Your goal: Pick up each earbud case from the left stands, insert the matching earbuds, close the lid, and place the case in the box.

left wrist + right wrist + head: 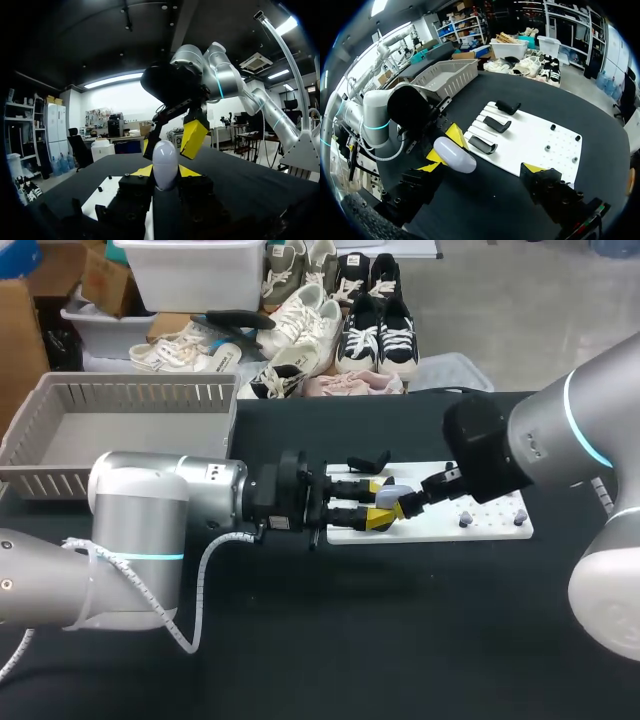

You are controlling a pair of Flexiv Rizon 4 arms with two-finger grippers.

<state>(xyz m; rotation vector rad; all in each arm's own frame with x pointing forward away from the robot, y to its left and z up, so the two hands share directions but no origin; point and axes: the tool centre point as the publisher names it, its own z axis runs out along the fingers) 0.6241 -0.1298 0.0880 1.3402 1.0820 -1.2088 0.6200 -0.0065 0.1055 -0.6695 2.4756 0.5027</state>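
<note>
- Fingers of left gripper (165, 171): closed narrow on the case (165, 159), one yellow tip on each side of its lower half. The case's rounded end stands clear beyond the tips.
- Case: pale and egg-shaped, held in the air over the left edge of the board (490, 502), near the middle of the tabletop (400, 640). I cannot tell whether the lid is open or closed. It is probably held out this way so the other arm can work on its free end.
- Right gripper (412, 503): fingers spread wide with nothing in them. One tip is just beside the case; I cannot tell whether it touches. No earbud is seen in the gripper, so it seems set to work the lid or steady the case.
- Stands (496, 124): black, in a row along the board's left edge, just beyond the case.
- Pegs (465, 521): small, toward the board's right edge.
- Box (130, 395): grey and slatted, at the tabletop's far left corner, well apart from the case, so placing is some way off.
</note>
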